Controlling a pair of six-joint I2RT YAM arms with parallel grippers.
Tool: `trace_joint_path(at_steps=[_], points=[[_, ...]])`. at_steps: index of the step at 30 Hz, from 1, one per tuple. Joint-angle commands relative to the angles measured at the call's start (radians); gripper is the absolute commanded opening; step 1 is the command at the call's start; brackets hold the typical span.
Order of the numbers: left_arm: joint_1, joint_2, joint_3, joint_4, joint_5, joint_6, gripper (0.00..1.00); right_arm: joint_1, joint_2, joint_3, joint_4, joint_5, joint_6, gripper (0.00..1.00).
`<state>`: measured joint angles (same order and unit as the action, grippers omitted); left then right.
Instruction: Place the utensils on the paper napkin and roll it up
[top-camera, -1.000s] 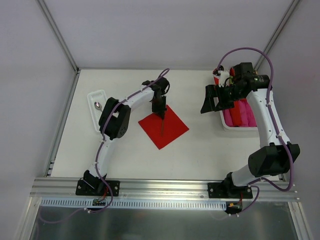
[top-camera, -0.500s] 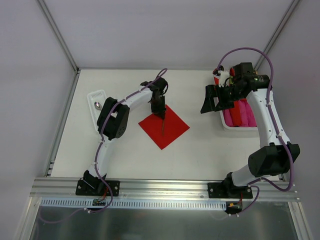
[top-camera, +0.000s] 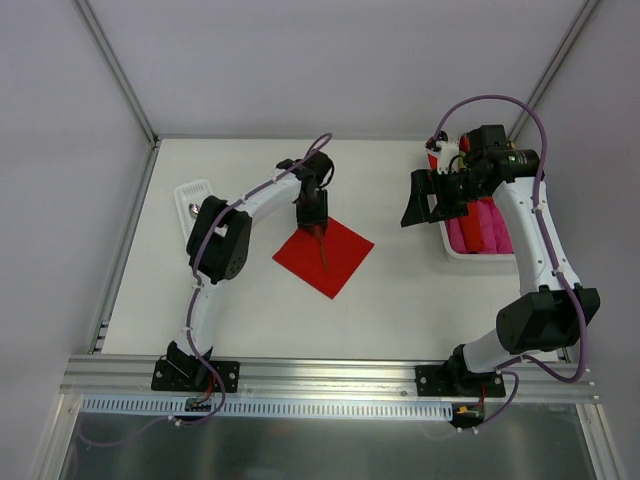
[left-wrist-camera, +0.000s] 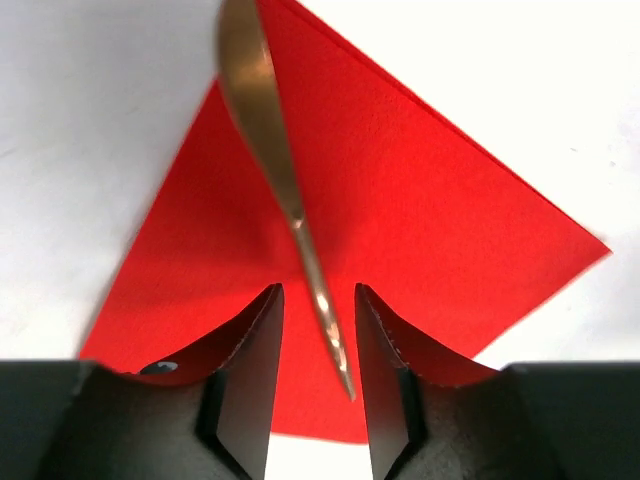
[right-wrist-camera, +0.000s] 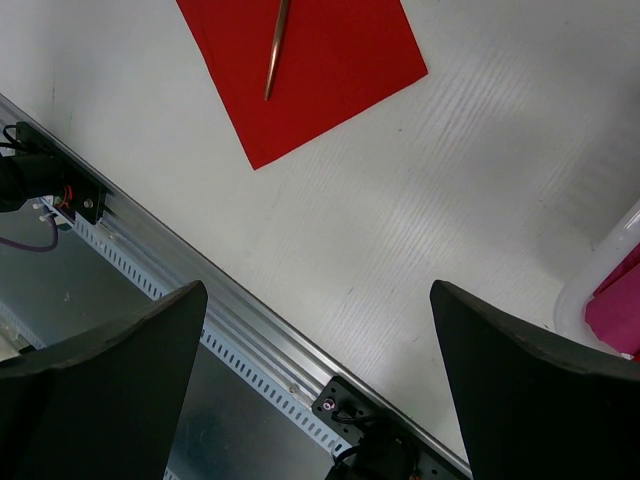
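Utensil (left-wrist-camera: 262, 110) lies free between my left gripper's (left-wrist-camera: 317, 295) parted fingers (left-wrist-camera: 250, 380): stiff, slick metal. Paper napkin (left-wrist-camera: 430, 200) beneath, flimsy; I would lift a corner. Right gripper (right-wrist-camera: 320, 345) spread, empty.

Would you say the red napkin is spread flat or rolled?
Spread flat: the red square paper napkin is one open sheet, a slim silvery utensil atop it.

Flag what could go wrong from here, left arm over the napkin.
1. The utensil has its handle end between the open fingers of the left gripper; a skewed retreat could snag it and drag it off the paper napkin.
2. The fingers appear close to that loose sheet and might shift it.
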<state>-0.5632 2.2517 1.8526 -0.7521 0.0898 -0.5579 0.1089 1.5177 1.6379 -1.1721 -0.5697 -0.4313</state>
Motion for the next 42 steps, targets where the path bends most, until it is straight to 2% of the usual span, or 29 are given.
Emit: trace_joint_path(at_steps=[1,4,6,10,11,17,21,31,40,42], points=[[0.0,-0.194,0.045,-0.076,-0.079,0.024,0.36,-0.005,-0.01,0.003,-0.021,-0.03,-0.009,0.99],[0.041,-0.292,0.063,-0.119,-0.114,0.02,0.43,-0.005,-0.01,0.002,-0.021,-0.025,-0.011,0.99],[0.092,-0.349,-0.001,-0.119,-0.096,0.003,0.43,-0.008,-0.013,0.002,-0.018,-0.025,-0.012,0.99],[0.245,-0.522,-0.189,-0.118,-0.182,-0.043,0.43,-0.005,-0.022,-0.009,-0.017,-0.028,-0.014,0.99],[0.316,-0.54,-0.252,-0.115,-0.188,-0.051,0.43,-0.005,-0.022,-0.012,-0.017,-0.033,-0.015,0.99],[0.544,-0.584,-0.41,-0.096,-0.228,-0.108,0.42,-0.005,-0.025,-0.045,-0.009,-0.042,-0.017,0.99],[0.627,-0.532,-0.418,-0.066,-0.239,-0.093,0.41,0.008,-0.022,-0.108,0.015,-0.035,-0.027,0.99],[0.703,-0.298,-0.345,0.042,-0.127,-0.019,0.36,0.031,0.008,-0.222,0.189,-0.065,-0.012,0.98],[0.701,-0.189,-0.256,0.05,-0.125,-0.011,0.36,0.06,0.148,-0.23,0.365,-0.128,0.092,0.91],[0.703,-0.178,-0.251,0.048,-0.127,-0.011,0.34,0.07,0.196,-0.231,0.413,-0.136,0.114,0.86]])
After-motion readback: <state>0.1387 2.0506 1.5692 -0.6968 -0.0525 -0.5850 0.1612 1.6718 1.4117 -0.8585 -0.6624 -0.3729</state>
